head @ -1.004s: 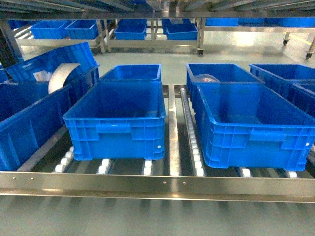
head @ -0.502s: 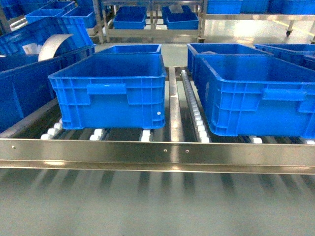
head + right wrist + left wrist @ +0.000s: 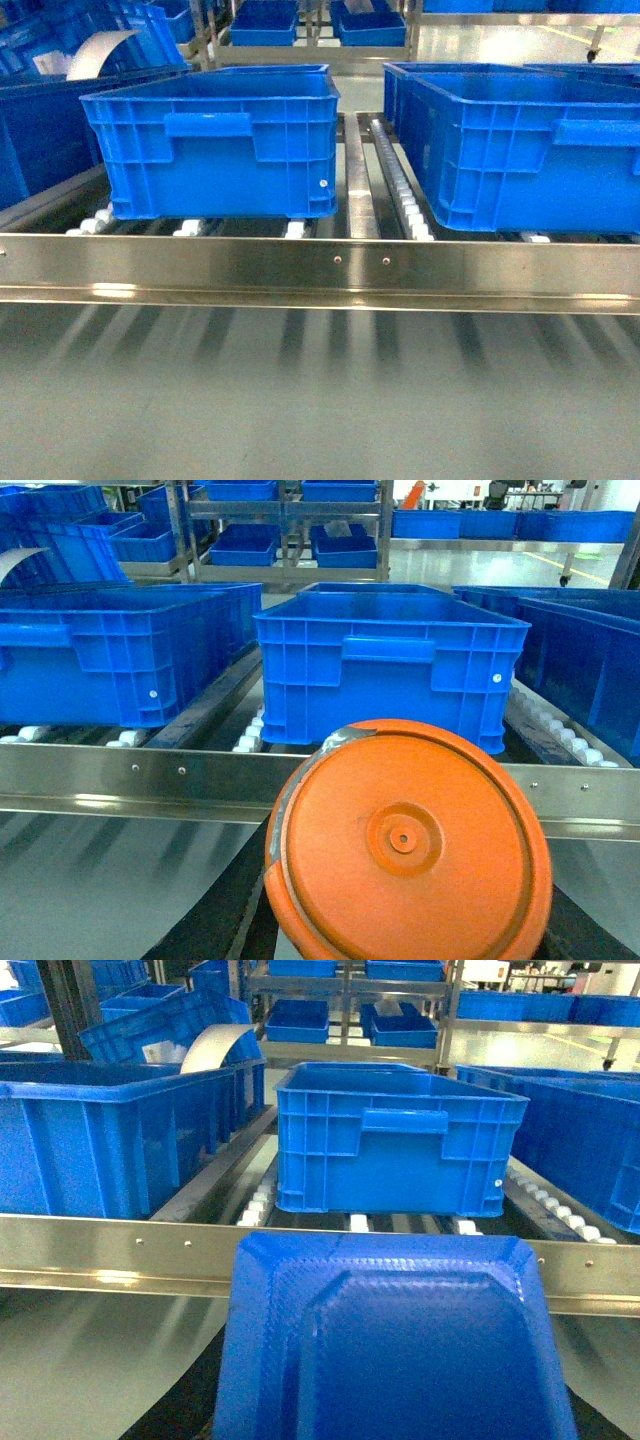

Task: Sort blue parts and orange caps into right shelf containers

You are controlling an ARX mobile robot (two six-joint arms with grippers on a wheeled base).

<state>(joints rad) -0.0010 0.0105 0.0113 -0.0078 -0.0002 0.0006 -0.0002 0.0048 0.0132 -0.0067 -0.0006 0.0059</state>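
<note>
The left wrist view is filled at the bottom by a blue part (image 3: 395, 1345), a flat moulded plastic piece with cut corners and a raised textured centre, sitting right at the camera. The left end effector itself is hidden behind it, so whether its fingers are clamped on the part cannot be told. Past the part runs the steel front rail of the shelf (image 3: 120, 1252), and directly beyond that a blue container (image 3: 395, 1140) on the white rollers.

In the right wrist view a round orange cap (image 3: 408, 842) with a small central boss covers the lower middle in the same way. The right end effector is hidden behind it, so its opening cannot be told. Behind the cap is the shelf rail, then another blue container (image 3: 390, 665).

The head view shows neither end effector, part nor cap, only the rail with two containers well apart, the left container (image 3: 215, 140) and the right container (image 3: 520, 140), and a roller track (image 3: 400, 195) between them.

No writing or label is readable in any view.
</note>
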